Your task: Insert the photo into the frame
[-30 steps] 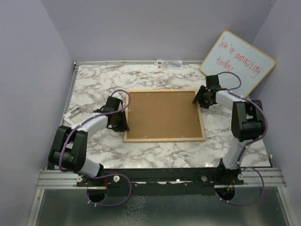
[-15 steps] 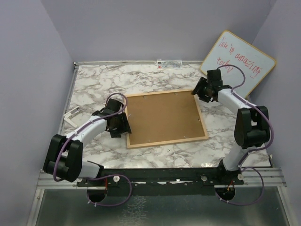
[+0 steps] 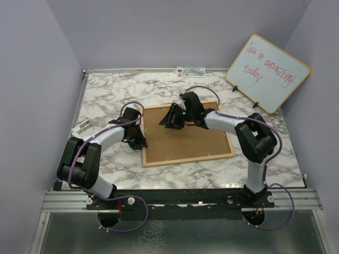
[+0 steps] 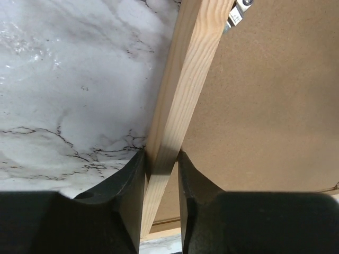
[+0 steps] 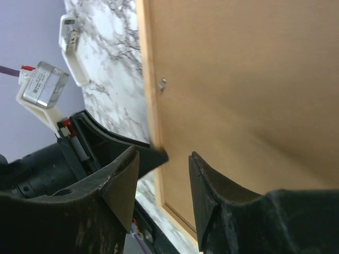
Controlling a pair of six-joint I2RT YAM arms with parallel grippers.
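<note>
The frame lies face down on the marble table, its light wood rim around a brown backing board. My left gripper is shut on the frame's left rail, one finger on each side of the wood. My right gripper hovers open over the upper middle of the backing board, with nothing between its fingers. In the right wrist view the frame's left rail and my left gripper's finger show beyond them. The photo is out of view.
A wood-edged whiteboard with red writing leans at the back right. A small white part lies at the table's left edge, and a label strip lies at the back edge. Small metal clips sit along the backing board's edge.
My right gripper has swung left from the frame's far right corner to above the board's upper middle. The left gripper stayed at the left rail and closed on it.
</note>
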